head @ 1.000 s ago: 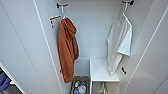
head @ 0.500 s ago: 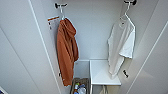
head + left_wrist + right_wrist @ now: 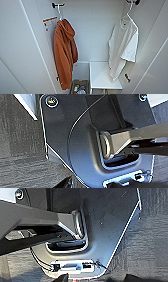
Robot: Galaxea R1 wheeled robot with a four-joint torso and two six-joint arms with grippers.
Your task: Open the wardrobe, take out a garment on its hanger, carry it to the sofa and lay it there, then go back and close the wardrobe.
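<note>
The wardrobe (image 3: pixel 22 50) is seen standing open, with both doors swung aside and the interior exposed. The garment (image 3: pixel 123 50), a white short-sleeved T-shirt, is suspended at the right of the interior on the hanger (image 3: pixel 130 15), whose hook is engaged on a dark peg (image 3: pixel 133 1) at the top. An orange hoodie (image 3: pixel 64 51) is hung on a like hanger at the left, well apart from the T-shirt. A white shelf (image 3: pixel 102 77) lies below the garment, and a small basket (image 3: pixel 79 88) of items is seen beside it, lower down.

The fabric is judged thin, light and limp; it is expected to slip or bunch if gripped directly. The hanger is judged stiff and light, so hold is best taken at its neck, just under the hook, and the hook lifted clear of the peg.

In the wrist views, dark carpet is seen beyond the robot's plates. The state of the jaws cannot be told for either arm.
</note>
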